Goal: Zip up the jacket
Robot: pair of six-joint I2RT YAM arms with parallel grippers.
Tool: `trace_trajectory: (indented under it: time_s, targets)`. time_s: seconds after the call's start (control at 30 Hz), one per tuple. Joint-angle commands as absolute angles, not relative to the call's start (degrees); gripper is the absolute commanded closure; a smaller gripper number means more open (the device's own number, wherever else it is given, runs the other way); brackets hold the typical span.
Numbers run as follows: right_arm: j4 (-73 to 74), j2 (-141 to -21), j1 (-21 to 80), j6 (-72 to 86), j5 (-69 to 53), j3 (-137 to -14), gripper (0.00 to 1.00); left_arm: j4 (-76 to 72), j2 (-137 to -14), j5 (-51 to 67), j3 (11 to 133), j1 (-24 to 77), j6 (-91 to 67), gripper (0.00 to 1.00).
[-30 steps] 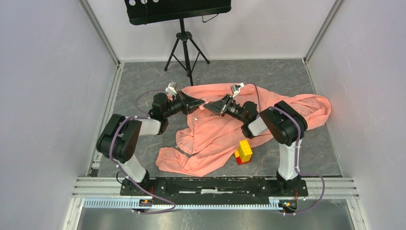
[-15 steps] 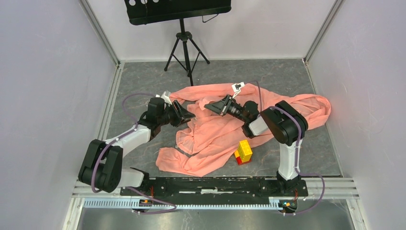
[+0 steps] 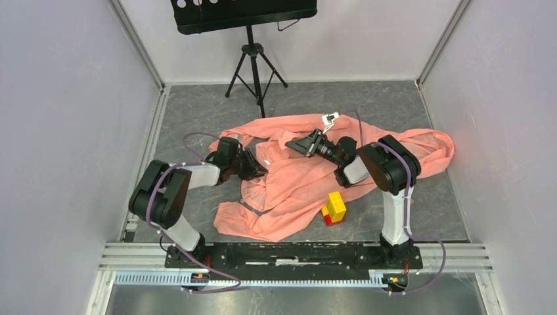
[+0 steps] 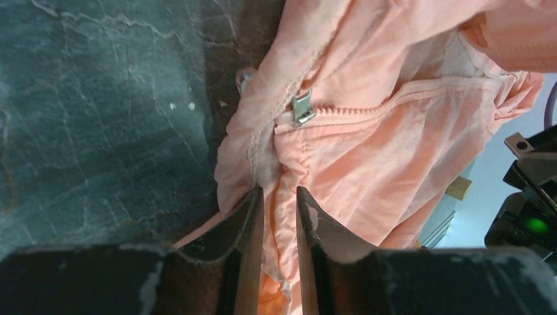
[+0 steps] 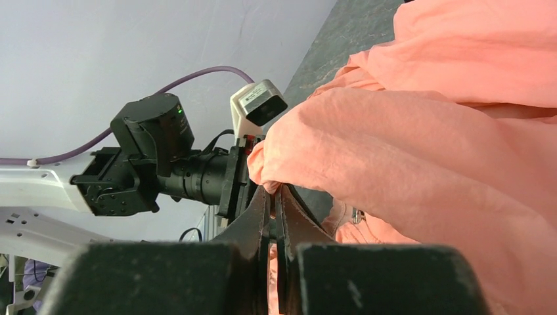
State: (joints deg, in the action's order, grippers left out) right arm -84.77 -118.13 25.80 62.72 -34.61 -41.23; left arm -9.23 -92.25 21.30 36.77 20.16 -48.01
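Down comes the left claw (image 4: 278, 193), jaws barely parted around a fold of the jacket (image 4: 374, 177) (pinched? cannot tell), slider (image 4: 302, 108) just ahead; right claw (image 5: 272, 195) clamps lifted cloth, probably tensioning the zipper (image 4: 374, 113).

Your two arms were black and white.
On your left arm (image 3: 161, 193) and right arm (image 3: 387, 170) you had rounded black joint housings, white link sections and a thin purple cable (image 5: 217, 67) along each. The fingers (image 4: 246, 223) were dark, flat and tapered, and a small green light (image 5: 178, 111) shone on one wrist.
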Motion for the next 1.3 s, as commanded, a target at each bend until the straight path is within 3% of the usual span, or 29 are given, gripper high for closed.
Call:
trace_trajectory:
  time_s: [0.0,0.47,0.7,0.87,0.93,1.0,1.13,1.2,1.27]
  targets:
    - [-99.32,-118.70,25.58,62.76,-36.12,-43.15,1.00,-15.48,-94.87,18.98,39.15,20.16,-50.48,0.69]
    - [-98.66,-119.70,25.75,63.55,-36.11,-43.75,1.00,-19.25,-98.89,20.37,41.09,20.16,-52.98,0.77]
    - [-97.81,-119.88,25.81,63.19,-36.24,-44.10,1.00,-23.63,-100.75,21.74,40.68,20.12,-55.57,0.74]
    - [-97.56,-120.03,25.79,63.33,-36.32,-44.36,1.00,-22.52,-101.77,21.19,41.37,20.07,-55.98,0.63]
    - [-97.56,-120.23,25.91,63.42,-36.47,-44.62,1.00,-23.45,-102.14,21.27,41.38,19.95,-56.24,0.64]
    - [-97.48,-120.48,25.94,63.60,-36.57,-44.81,1.00,-24.54,-102.63,21.71,41.32,19.68,-56.54,0.69]
    - [-97.30,-120.48,25.97,63.57,-36.78,-45.00,1.00,-26.53,-103.12,22.66,41.29,19.23,-56.42,0.91]
    - [-96.88,-120.32,26.00,63.41,-36.91,-45.08,1.00,-27.15,-102.46,22.52,40.95,19.29,-54.99,0.97]
    - [-95.98,-119.93,25.97,63.08,-36.85,-45.38,1.00,-31.39,-100.77,22.18,39.01,19.45,-53.23,0.98]
